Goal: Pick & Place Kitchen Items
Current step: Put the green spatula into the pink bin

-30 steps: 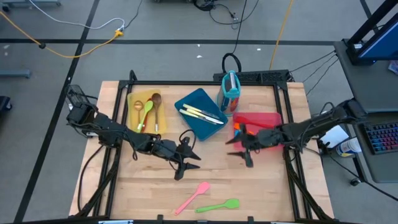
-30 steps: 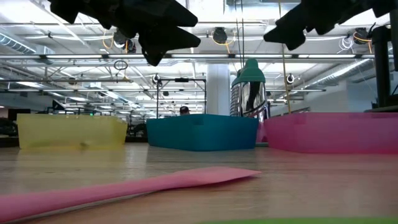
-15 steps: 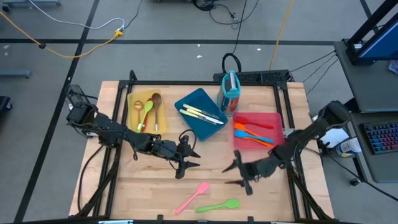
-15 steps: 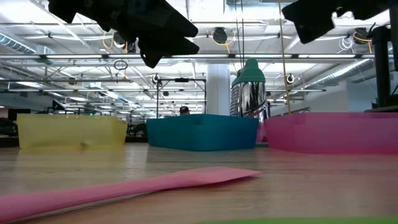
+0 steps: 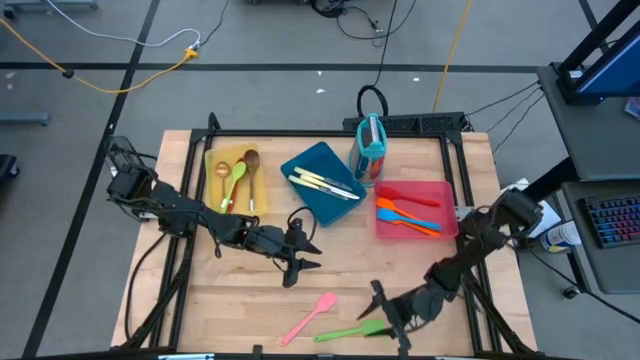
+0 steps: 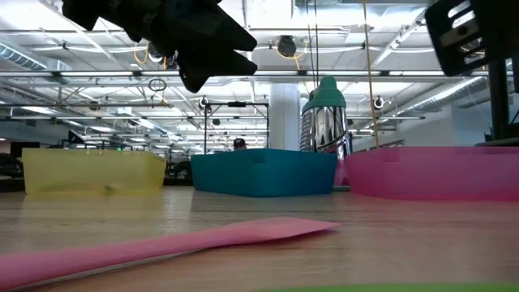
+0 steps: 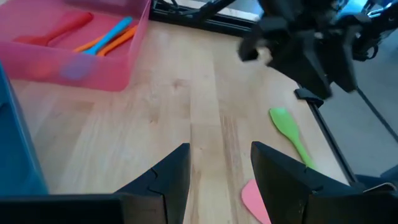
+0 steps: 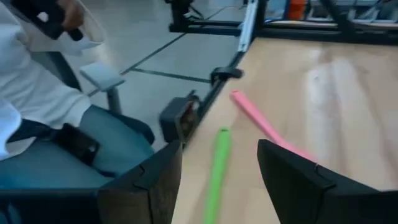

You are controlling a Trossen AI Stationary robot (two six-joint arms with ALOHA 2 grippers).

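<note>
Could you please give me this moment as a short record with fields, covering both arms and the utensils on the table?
left gripper: open, empty, above mid table
right gripper: open, empty, over the green spatula
loose on table: green spatula; pink spatula beside it
yellow tray: wooden spoon, green spoon, more utensils
blue tray: cream-handled utensils
red tray: red, blue and orange utensils
teal holder: upright behind the trays
person: seated off the table edge, right wrist view
</note>
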